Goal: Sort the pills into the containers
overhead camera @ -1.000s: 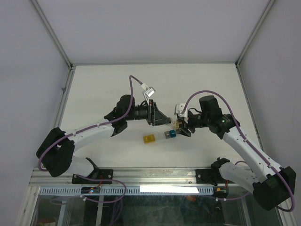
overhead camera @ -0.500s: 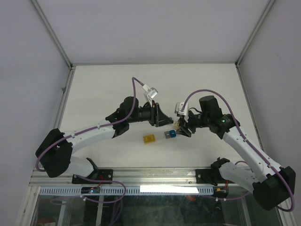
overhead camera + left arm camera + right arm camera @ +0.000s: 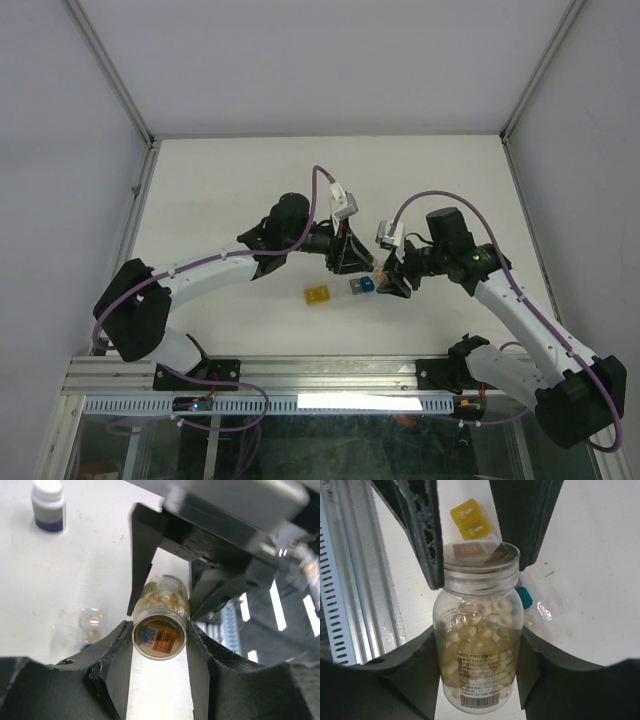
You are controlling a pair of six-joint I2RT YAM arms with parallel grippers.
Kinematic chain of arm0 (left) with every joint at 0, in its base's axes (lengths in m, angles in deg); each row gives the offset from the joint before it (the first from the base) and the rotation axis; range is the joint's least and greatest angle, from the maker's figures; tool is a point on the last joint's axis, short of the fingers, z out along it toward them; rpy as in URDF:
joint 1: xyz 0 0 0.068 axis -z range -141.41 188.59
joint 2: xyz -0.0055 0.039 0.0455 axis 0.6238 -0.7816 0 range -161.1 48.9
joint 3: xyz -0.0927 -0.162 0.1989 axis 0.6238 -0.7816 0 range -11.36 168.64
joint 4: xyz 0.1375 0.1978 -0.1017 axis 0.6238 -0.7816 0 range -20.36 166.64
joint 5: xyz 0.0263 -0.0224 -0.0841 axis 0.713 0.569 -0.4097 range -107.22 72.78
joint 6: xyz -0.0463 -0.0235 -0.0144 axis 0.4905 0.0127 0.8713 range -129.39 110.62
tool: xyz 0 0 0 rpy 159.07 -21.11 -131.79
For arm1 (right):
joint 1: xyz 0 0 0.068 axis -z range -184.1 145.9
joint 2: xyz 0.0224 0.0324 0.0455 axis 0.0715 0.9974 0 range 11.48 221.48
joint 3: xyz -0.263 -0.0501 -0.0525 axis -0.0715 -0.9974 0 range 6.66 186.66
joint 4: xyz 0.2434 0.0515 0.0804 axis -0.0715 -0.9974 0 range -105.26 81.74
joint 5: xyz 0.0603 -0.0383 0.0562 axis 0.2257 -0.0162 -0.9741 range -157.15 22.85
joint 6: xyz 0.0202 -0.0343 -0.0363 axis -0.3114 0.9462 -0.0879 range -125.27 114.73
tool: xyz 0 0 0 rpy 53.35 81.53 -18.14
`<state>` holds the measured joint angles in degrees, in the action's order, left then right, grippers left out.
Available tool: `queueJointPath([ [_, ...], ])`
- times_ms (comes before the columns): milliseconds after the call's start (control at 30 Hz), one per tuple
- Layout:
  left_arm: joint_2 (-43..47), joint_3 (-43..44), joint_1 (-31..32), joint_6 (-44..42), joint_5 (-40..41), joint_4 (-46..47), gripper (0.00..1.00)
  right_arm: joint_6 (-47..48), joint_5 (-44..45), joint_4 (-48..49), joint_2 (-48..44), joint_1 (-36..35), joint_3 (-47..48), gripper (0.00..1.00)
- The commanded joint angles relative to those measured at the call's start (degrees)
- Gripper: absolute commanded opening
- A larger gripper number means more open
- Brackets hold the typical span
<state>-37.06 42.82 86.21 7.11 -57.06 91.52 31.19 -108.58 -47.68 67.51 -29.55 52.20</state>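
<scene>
Pills [image 3: 480,630], tan-orange and tiny, are all but certainly light, smooth and quick to roll. They are far too small for a fingertip to pinch one by one, so I judge the sound hold is on the vial that carries them.

Nearest the bases, a yellow container [image 3: 318,296] lies on the table [image 3: 230,170]; its lids look closed. To its right and set apart from it, a blue container [image 3: 367,285] touches a clear container [image 3: 354,289]. The clear one shows a faint tan tint, perhaps a pill or two, but too small to tell.

Just beyond and above these, the round clear vial [image 3: 479,605] hangs roughly level between the arms, well over half full. The right gripper [image 3: 478,645] pinches its body and the left gripper [image 3: 159,632] pinches its cap [image 3: 480,555]. The vial looks like stiff, slick plastic, so the cap rim wants a firm, square squeeze.

Farther off, the left wrist view shows a white bottle [image 3: 48,505] with a white cap standing upright.
</scene>
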Motion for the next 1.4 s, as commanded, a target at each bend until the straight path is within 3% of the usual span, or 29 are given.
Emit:
queueJointPath([
  [0, 0.6, 0.4, 2.5, -26.7, -13.6, -4.8, 0.17, -0.5, -10.3, 11.6, -2.2, -1.0, 2.4, 0.00],
  [33, 1.4, -0.5, 2.4, -35.3, -15.2, -5.6, 0.18, -0.5, -10.4, 11.6, -2.3, -0.9, 2.4, 0.00],
  [133, 2.7, -1.0, 1.2, -46.4, -17.3, -8.2, 0.20, -0.3, -10.6, 11.5, -2.5, -0.8, 2.4, 0.00],
  [367, -2.1, 8.1, -3.0, -52.0, -20.5, -16.9, 0.25, 0.0, -10.9, 11.2, -2.4, -0.7, 2.4, 0.00],
  [567, -2.0, 9.6, -3.3, -51.2, -20.1, -16.9, 0.58, 0.2, -11.2, 11.1, -2.2, -0.4, 2.5, 0.00],
  [900, 6.2, 0.6, -3.6, -41.6, -10.0, -0.7, 0.98, 0.2, -11.3, 10.9, -2.1, -0.1, 2.4, 0.00],
  [1200, 15.0, -14.2, -4.1, -29.6, -5.3, 15.8, 0.99, 0.6, -13.0, 10.3, -2.6, 0.6, 2.5, 0.00],
  [1367, 21.9, -25.3, -4.3, -7.7, 6.6, 31.8, 0.99, 1.1, -13.5, 9.9, -2.5, 0.9, 2.4, 0.00],
])
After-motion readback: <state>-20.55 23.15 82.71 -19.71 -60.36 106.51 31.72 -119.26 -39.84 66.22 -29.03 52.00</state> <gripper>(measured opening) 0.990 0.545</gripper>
